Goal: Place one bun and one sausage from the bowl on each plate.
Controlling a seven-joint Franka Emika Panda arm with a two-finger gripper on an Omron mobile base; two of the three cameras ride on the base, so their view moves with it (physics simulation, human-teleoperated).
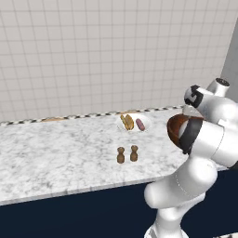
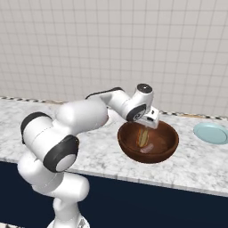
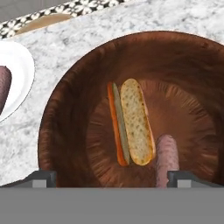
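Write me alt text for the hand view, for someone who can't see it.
Looking down into a dark wooden bowl that holds one bun and one sausage, with the open hand above them. The bowl sits on a marble counter, and a white plate with another sausage shows at the left edge.

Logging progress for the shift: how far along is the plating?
Half done: the white plate holds a bun and sausage. The open, empty gripper hangs over the bowl, where one bun and sausage remain. The blue plate is bare.
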